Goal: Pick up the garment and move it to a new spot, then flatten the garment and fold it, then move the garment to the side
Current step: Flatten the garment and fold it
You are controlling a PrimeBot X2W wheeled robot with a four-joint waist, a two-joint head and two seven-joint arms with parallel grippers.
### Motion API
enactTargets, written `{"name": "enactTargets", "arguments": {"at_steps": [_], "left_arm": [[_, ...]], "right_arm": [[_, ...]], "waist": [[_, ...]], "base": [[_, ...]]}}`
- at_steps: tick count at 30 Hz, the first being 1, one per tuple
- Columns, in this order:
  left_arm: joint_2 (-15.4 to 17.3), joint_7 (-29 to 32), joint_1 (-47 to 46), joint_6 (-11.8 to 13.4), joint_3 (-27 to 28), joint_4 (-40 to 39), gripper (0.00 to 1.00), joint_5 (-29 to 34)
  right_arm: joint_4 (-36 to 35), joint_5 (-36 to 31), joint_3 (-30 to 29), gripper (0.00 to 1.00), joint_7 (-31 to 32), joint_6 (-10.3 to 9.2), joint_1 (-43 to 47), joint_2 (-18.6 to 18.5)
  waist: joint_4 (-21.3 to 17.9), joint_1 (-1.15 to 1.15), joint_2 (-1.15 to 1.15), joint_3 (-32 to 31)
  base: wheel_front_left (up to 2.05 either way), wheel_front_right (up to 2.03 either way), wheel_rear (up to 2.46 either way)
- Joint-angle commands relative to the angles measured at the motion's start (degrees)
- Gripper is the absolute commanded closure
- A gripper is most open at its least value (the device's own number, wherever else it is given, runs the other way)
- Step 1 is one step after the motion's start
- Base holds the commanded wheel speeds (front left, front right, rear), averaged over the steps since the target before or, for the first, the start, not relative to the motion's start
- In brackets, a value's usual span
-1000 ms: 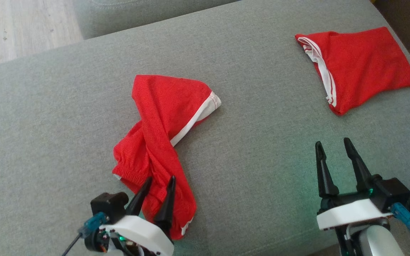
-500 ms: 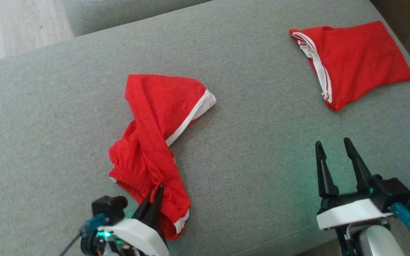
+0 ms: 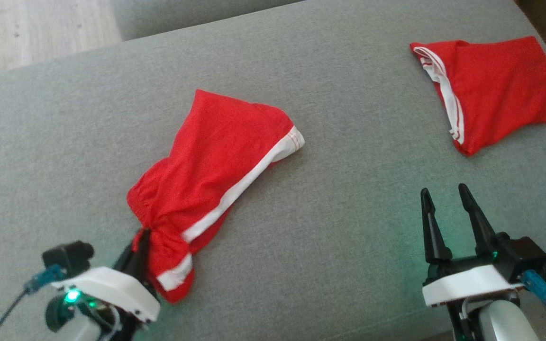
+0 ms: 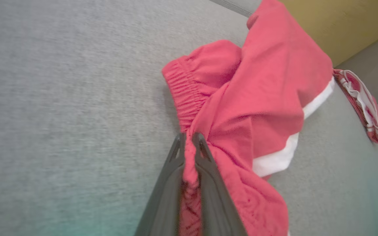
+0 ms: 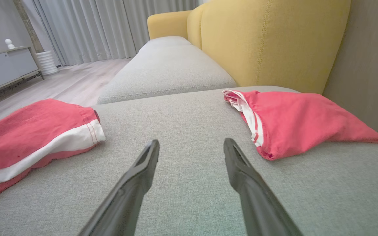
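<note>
The garment is a pair of red shorts with white side stripes, lying crumpled on the grey sofa cushion left of centre. My left gripper is shut on its near end, next to the elastic waistband. In the left wrist view the red cloth is pinched between the two closed fingers and drapes off to the right. My right gripper stands open at the lower right, over bare cushion, with nothing between its fingers. The garment's white-striped hem lies to its left.
A second pair of red shorts, folded, lies at the cushion's far right corner. A yellow sofa back rises behind it. Another grey cushion extends beyond. Wooden floor lies past the cushion's far left edge.
My left gripper has shut on the garment's near end and pulled it left, stretching the cloth out. The head camera has shifted. The right gripper has not moved.
</note>
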Motion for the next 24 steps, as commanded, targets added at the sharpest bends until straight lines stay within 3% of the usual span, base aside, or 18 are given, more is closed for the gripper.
{"name": "enactTargets", "arguments": {"at_steps": [1,2,3,4,5,6,9,17,24], "left_arm": [[2.3,0.2,-3.2,-0.5,3.1,-0.2,1.00,0.0],[2.6,0.1,-3.8,-0.6,3.4,0.7,1.00,0.0],[2.9,0.2,-4.4,-0.8,3.4,1.5,0.78,0.2],[3.1,0.2,-5.0,-1.1,3.4,2.3,0.62,0.5],[3.2,-0.1,-5.5,-1.3,3.5,3.0,0.04,0.8],[3.3,-0.6,-5.9,-1.5,3.6,3.6,0.00,1.2],[3.2,-2.6,-6.5,-1.6,3.8,4.7,0.00,2.3],[1.3,-14.2,-3.8,2.2,6.8,1.8,0.00,8.8],[-4.9,-15.1,2.2,1.9,12.3,-2.8,0.00,20.8]], "right_arm": [[-1.4,-0.3,1.3,0.00,-0.6,0.39,-1.1,-0.3],[-1.3,-0.4,1.4,0.00,-0.6,0.39,-1.1,-0.3],[-1.3,-0.5,1.5,0.00,-0.6,0.39,-1.2,-0.3],[-1.2,-0.5,1.6,0.00,-0.6,0.39,-1.3,-0.3],[-1.1,-0.6,1.6,0.00,-0.6,0.39,-1.3,-0.3],[-1.0,-0.7,1.6,0.00,-0.6,0.39,-1.3,-0.3],[-0.9,-0.9,1.4,0.00,-0.6,0.39,-1.3,-0.3],[-1.1,-1.8,-0.4,0.00,-0.6,0.39,-0.4,-0.3],[-1.2,-3.5,-3.1,0.00,-0.6,0.39,0.4,-0.3]], "waist": [[0.4,0.00,0.00,0.0],[0.7,0.00,0.00,0.0],[0.9,0.00,0.00,0.0],[1.1,0.00,0.00,-0.1],[1.2,0.00,0.00,-0.1],[1.4,0.00,0.00,-0.2],[1.9,0.00,0.00,-0.8],[4.0,0.00,0.00,-3.0],[7.9,0.00,0.00,-5.2]], "base": [[0.00,0.00,0.00],[0.00,0.00,0.00],[0.00,0.00,0.00],[0.00,0.00,0.00],[0.00,0.00,0.00],[0.00,0.00,0.00],[0.00,0.00,0.00],[0.00,0.00,0.00],[0.00,0.00,0.00]]}}
